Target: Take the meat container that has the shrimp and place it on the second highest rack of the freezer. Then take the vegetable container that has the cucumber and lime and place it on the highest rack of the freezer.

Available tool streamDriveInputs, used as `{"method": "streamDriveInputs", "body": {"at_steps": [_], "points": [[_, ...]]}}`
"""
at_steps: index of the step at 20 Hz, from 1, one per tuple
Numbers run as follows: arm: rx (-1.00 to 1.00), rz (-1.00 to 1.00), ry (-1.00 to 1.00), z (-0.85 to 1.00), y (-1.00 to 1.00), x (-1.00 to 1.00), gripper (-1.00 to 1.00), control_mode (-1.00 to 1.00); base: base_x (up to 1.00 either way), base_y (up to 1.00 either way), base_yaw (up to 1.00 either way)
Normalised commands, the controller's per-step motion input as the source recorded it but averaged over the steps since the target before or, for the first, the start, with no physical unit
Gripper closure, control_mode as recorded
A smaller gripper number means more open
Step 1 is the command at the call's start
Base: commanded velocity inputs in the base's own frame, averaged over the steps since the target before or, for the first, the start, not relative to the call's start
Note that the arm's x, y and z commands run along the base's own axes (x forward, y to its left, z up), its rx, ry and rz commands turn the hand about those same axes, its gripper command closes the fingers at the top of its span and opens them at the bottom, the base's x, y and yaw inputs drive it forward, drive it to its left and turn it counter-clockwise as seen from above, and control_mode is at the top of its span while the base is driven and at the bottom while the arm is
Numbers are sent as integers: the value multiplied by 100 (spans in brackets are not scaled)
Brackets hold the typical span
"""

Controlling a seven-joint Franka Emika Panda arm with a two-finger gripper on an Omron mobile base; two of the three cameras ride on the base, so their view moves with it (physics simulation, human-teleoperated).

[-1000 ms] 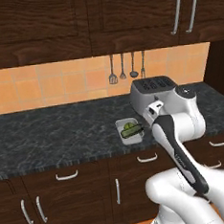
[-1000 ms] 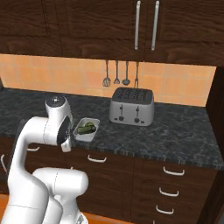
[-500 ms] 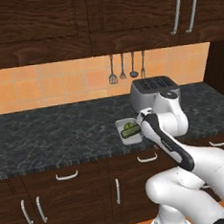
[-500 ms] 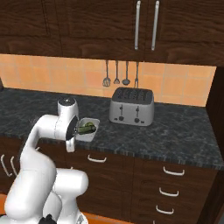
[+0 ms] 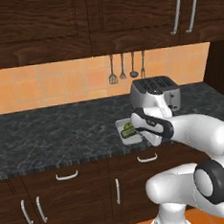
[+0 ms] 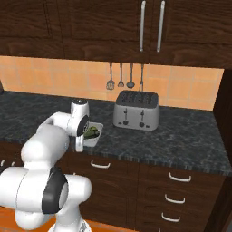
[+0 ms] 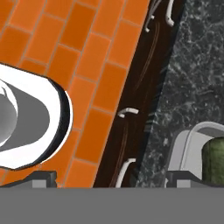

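Observation:
The vegetable container [image 5: 121, 128] [image 6: 98, 128] is a small pale tray on the dark counter near its front edge, left of the toaster. The dark green cucumber [image 5: 128, 130] [image 6: 92, 132] lies in it; I cannot make out the lime. In the hand view the tray [image 7: 189, 144] and cucumber [image 7: 214, 158] sit at the lower right. My gripper [image 7: 111, 180] [image 6: 79, 144] hangs open over the counter's front edge, right beside the tray, pointing down, with nothing between its fingers. The shrimp container and the freezer are out of view.
A silver toaster [image 5: 155, 93] [image 6: 136, 110] stands just right of the tray. Utensils [image 5: 122, 67] hang on the tiled wall behind. Wall cabinets overhang the counter [image 5: 53, 133]. Drawers and doors with handles [image 7: 127, 111] run below the edge, above an orange tiled floor [image 7: 87, 57].
The hand has come sideways toward the tray, at about the same height. The jaws stay wide open. The tray and the base have not moved.

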Motion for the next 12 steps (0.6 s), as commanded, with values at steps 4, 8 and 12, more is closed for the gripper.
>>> {"method": "streamDriveInputs", "body": {"at_steps": [4, 8, 12], "points": [[0, 0, 0, -45, 0, 45, -100, -100, 0, 0, 0], [0, 0, -1, -39, 0, 45, -100, -100, 0, 0, 0], [0, 0, -2, -31, 0, 45, -100, -100, 0, 0, 0]]}}
